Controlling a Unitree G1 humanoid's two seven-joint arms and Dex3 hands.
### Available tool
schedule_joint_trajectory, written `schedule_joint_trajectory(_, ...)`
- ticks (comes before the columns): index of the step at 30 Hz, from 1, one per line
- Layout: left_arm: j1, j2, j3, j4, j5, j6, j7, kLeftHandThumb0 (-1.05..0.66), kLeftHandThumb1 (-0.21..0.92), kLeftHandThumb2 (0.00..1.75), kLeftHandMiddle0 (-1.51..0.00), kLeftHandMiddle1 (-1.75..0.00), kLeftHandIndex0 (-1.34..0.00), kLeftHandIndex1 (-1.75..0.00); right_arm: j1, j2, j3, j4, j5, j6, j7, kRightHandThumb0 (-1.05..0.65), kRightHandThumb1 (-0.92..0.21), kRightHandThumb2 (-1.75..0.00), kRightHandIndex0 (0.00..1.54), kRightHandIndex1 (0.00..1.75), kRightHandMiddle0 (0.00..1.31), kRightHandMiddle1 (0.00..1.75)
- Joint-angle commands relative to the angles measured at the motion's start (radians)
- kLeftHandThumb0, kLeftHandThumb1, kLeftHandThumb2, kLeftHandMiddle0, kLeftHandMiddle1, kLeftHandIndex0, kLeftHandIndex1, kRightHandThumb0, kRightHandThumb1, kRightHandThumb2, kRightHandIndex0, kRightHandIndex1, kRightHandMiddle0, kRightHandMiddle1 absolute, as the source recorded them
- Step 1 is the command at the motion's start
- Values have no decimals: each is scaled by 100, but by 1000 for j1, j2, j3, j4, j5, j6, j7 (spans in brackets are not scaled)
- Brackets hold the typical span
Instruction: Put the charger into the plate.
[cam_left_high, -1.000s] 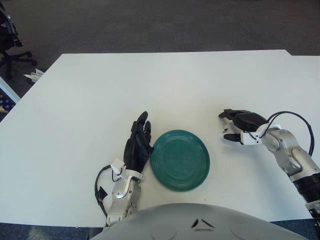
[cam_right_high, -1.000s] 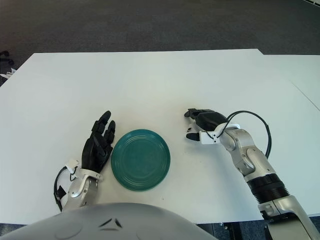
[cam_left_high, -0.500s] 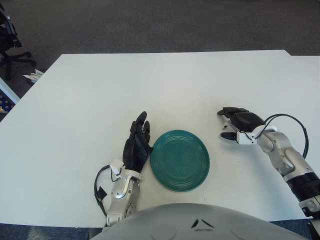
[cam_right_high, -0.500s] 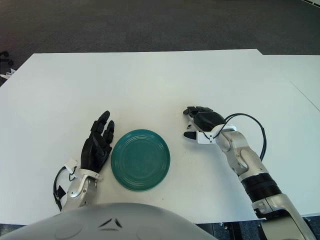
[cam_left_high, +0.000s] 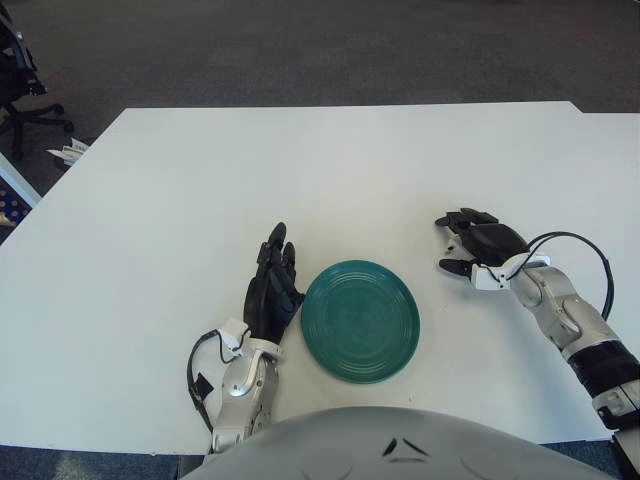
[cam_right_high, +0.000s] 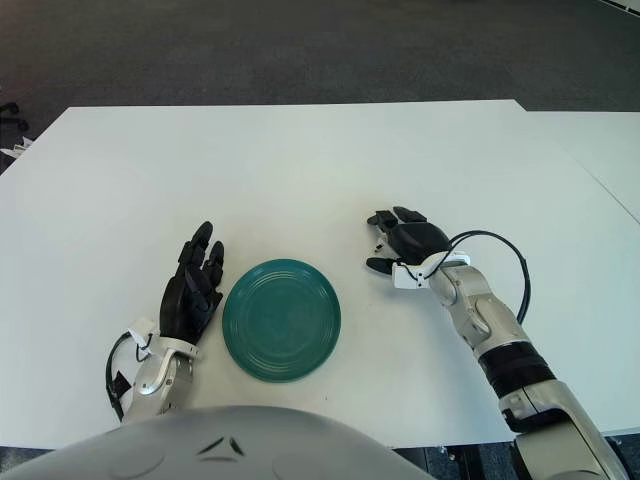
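Note:
A round green plate (cam_left_high: 360, 320) lies flat and empty on the white table (cam_left_high: 300, 170), near its front edge. My right hand (cam_left_high: 455, 243) hovers low just right of the plate, palm down, with fingers and thumb spread and pointing left. I see a small white object between its thumb and fingers. This is the charger, only partly in view; what lies under the right palm is hidden. My left hand (cam_left_high: 272, 285) shows just left of the plate, fingers stretched out and pointing away from me, holding nothing.
A black cable (cam_left_high: 580, 250) loops over my right wrist. A second white table (cam_right_high: 600, 150) adjoins on the right. An office chair (cam_left_high: 20, 90) and some papers (cam_left_high: 68, 152) stand off the table's left edge. My torso (cam_left_high: 400, 445) covers the bottom.
My right hand has crept a little left toward the plate and its forearm has swung in nearer to me. The left hand has slipped back slightly. The plate has not moved.

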Motion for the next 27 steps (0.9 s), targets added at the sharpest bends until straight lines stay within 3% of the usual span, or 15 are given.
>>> schedule_joint_trajectory(1,11,-29,2,3,-5,16,12,-105,92,100,0,0,-1,-22,74,16,55,98,-17,23,31,-92,-92,-72,23,0,0,68)
schedule_joint_trajectory(19,4,-27,16,3,-37,22,1,-105,92,103,0,0,-2,-28,74,11,79,149,-10,-6,-1,-94,-92,-74,25,1,0,73)
schedule_joint_trajectory(27,3,-29,18,1,-45,19,4,-105,92,105,0,0,0,-39,69,9,82,168,-14,-18,-20,-95,-92,-76,25,1,0,73)
